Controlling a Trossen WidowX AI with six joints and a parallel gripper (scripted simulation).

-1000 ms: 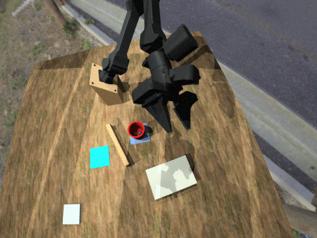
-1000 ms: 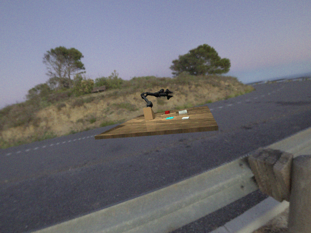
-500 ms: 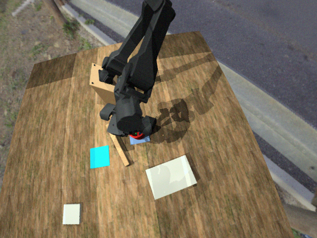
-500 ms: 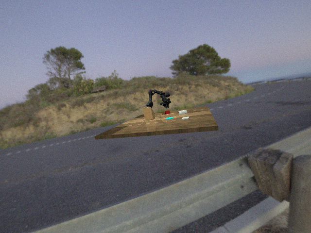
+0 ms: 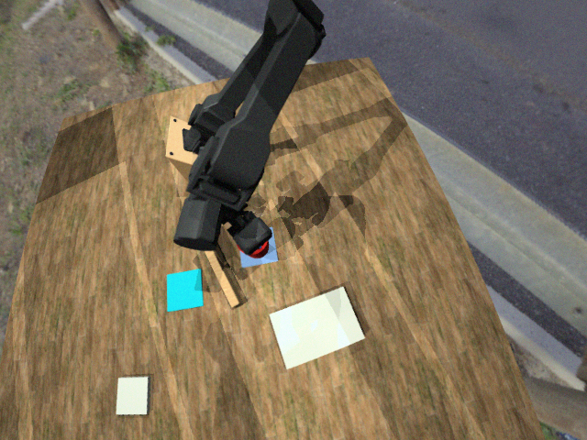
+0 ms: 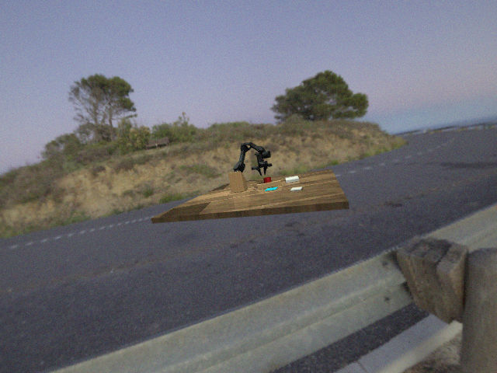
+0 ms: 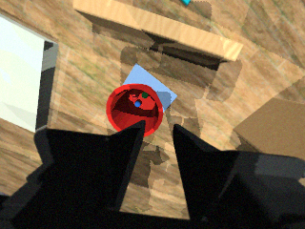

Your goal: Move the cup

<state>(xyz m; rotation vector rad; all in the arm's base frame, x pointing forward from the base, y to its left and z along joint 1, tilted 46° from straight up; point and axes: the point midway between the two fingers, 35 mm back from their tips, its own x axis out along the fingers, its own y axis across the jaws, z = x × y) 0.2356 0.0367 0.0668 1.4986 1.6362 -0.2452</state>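
While the arm leans down over the middle of the wooden table [image 5: 403,265], the top view counts out, from left to right: one small white block [image 5: 132,395] at lower left, one cyan pad [image 5: 184,290] left of centre, one thin wooden slat [image 5: 227,284] beside it, one pale blue pad [image 5: 258,256] just right of the slat, and one large white slab [image 5: 316,327] at lower centre-right; a tan mounting block [image 5: 177,142] sits at upper left of the table under the arm's base. One red cup [image 7: 132,110] stands upright on the pale blue pad, and in the wrist view two marbles show inside it, one blue [image 7: 137,103] and one green [image 7: 144,95]; a red lump beside them may be a third, but that is not clear. The cup lies just ahead of the gripper [image 7: 154,131], off to the left of the gap between the fingers, with the left fingertip overlapping its rim in the picture; whether it touches cannot be told. The fingers stand partly apart with bare table showing between them, gripping nothing. The arm is bent over from the upper centre of the frame, wrist pitched steeply down, so that in the top view its dark body hides most of the cup.
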